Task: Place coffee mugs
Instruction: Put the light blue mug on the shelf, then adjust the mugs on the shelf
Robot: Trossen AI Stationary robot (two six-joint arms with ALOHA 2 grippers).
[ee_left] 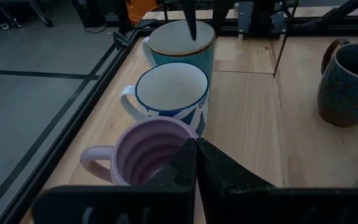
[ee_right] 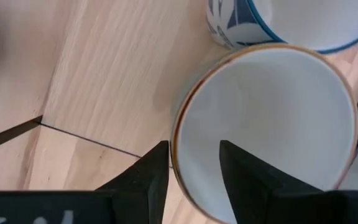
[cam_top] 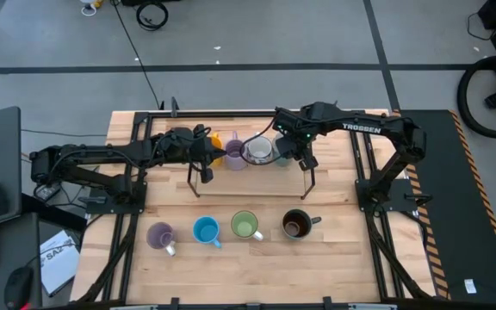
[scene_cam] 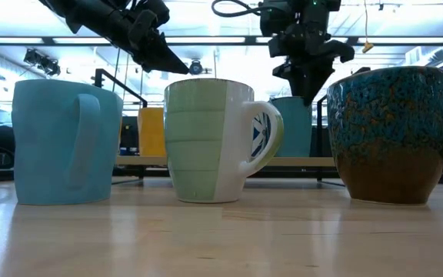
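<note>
I am looking down on a wooden desk with both arms reaching toward a back row of mugs. That row runs left to right: an orange mug, a purple mug, a white patterned mug and a pale white-teal mug, standing close together on a black wire frame.

My left hand sits at the left end of this row, just beside the purple mug. From its wrist camera, its two dark fingers are pressed together with no gap, holding nothing, their tips right over the purple mug's rim.

My right hand is over the pale white-teal mug at the row's right end. In its wrist view the fingers are parted, one outside and one inside the mug's brown-edged rim, straddling the wall. I cannot tell whether they touch it.

Nearer the front edge stands a second row, well apart from the first: a lavender mug, a bright blue mug, a light green mug and a dark brown-black mug, all upright.
</note>
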